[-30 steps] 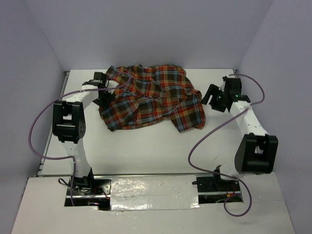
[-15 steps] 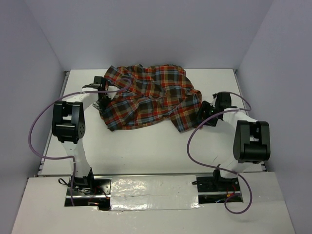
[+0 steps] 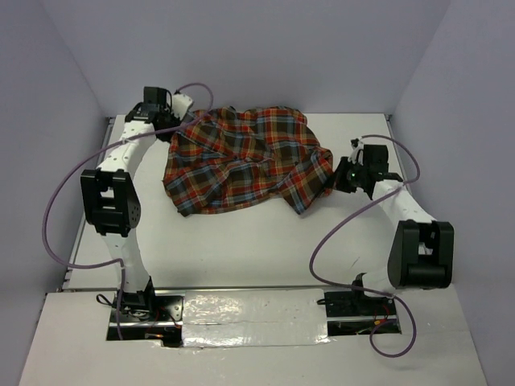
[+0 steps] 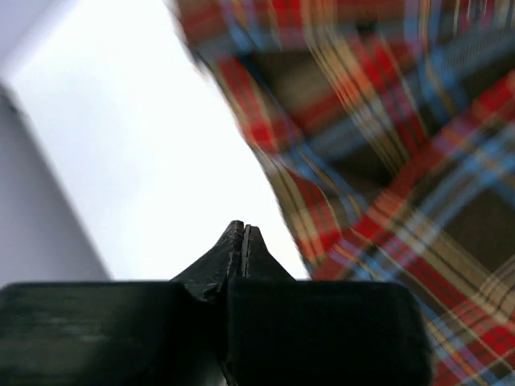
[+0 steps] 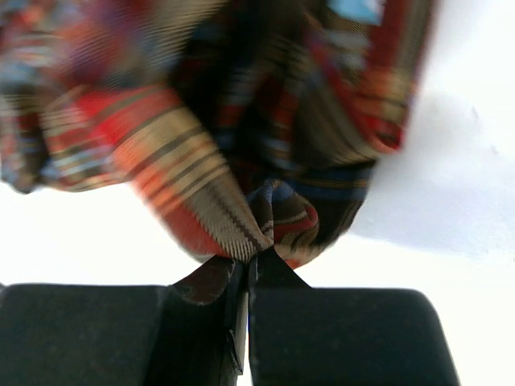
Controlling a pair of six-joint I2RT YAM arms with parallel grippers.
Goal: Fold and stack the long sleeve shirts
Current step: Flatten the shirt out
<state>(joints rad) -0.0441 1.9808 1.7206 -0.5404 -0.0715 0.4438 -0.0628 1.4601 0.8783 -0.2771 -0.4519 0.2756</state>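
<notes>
The plaid long sleeve shirt (image 3: 241, 161) lies crumpled on the white table at the back middle. In the left wrist view its checks (image 4: 386, 161) fill the right side. My left gripper (image 3: 169, 125) is raised at the shirt's back left corner. Its jaws (image 4: 244, 229) are shut with no cloth showing between them; the shirt's edge passes just to their right. My right gripper (image 3: 336, 178) is at the shirt's right edge. It is shut (image 5: 253, 259) on a bunched fold of the shirt (image 5: 201, 145), which hangs lifted off the table from the fingertips.
Grey walls close in the table (image 3: 241, 241) on the left, back and right. A purple cable (image 3: 60, 209) loops off the left arm and another (image 3: 322, 241) off the right arm. Silver tape (image 3: 249, 318) covers the near edge between the bases.
Both grippers have closed. The left arm has lifted toward the back left corner. The right gripper has moved in, pinched the shirt's right corner and raised it off the table.
</notes>
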